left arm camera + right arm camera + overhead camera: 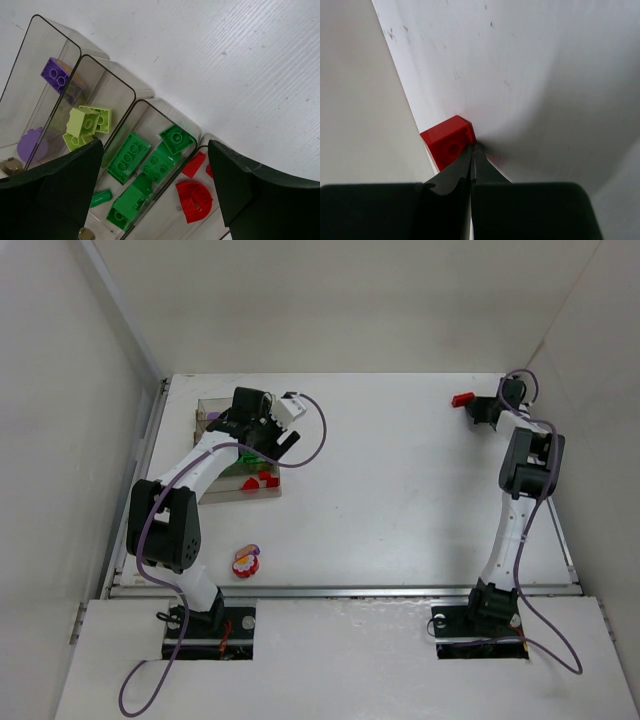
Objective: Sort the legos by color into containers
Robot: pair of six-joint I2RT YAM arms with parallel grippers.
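Note:
The containers are a clear tinted tray (pixel 207 412) at the back left, its wall (pixel 131 91) seen close in the left wrist view. Its compartments hold a purple brick (pixel 59 74), lime bricks (pixel 87 122), green bricks (pixel 129 156) and red pieces (pixel 195 200). My left gripper (pixel 280 443) hovers over the green and red compartments, open (pixel 155 150), with nothing between its fingers. A single red brick (pixel 462 399) lies at the back right by the wall. My right gripper (pixel 480 408) is shut, its tips (pixel 471 146) touching the corner of that red brick (pixel 445 140).
A red-white-purple flower-topped piece (pixel 246 562) lies on the table near the front left, close to the left arm's base. White walls enclose the table on the left, back and right; the red brick sits near the right wall.

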